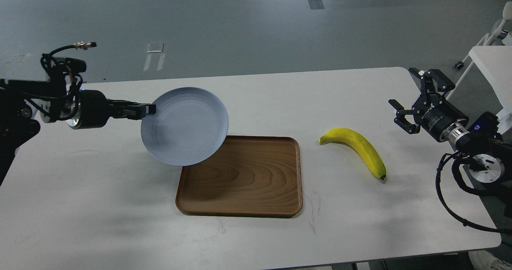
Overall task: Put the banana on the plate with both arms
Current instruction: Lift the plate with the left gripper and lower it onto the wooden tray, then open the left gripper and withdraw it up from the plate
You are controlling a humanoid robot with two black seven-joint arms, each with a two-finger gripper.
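Note:
My left gripper (149, 109) is shut on the left rim of the pale blue-grey plate (186, 127) and holds it in the air, tilted, over the upper left corner of the wooden tray. The yellow banana (359, 151) lies on the white table to the right of the tray, its greenish stem towards the tray. My right gripper (409, 98) is open and empty, hovering up and to the right of the banana, clear of it.
A brown rectangular wooden tray (248, 182) lies at the middle of the white table (100, 206). Loose black cables (452, 198) hang by my right arm near the table's right edge. A white piece of furniture (494, 66) stands off to the far right.

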